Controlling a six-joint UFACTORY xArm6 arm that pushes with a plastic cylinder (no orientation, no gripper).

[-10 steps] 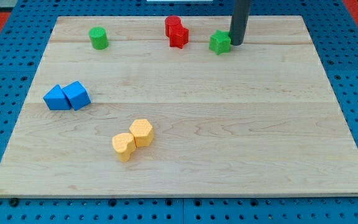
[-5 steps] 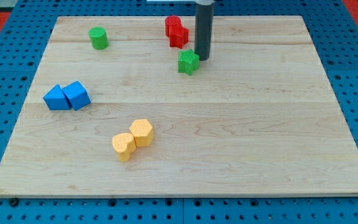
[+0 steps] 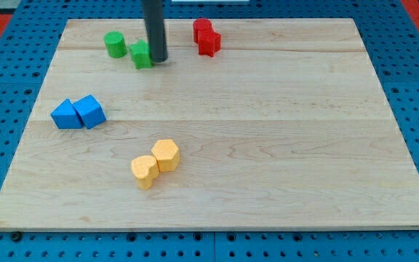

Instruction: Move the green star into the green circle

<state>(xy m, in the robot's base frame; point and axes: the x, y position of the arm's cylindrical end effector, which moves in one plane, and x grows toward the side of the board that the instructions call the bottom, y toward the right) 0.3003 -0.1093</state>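
At far left of the board, our tip (image 3: 158,60) touches the green star (image 3: 142,54) on its right; green circle (image 3: 115,44) lies just left. No jaws exist. Star seems light, rigid, slides easily; we push its right face.

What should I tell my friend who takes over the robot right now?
Tool: my tip is down on the board, pressed against the view's right side of the green star.
Blocks: the green star sits just to the view's right of the green circle, close but with a small gap showing.
Done: star is beside the circle.
Left: a short push toward the view's left and slightly up until they touch.
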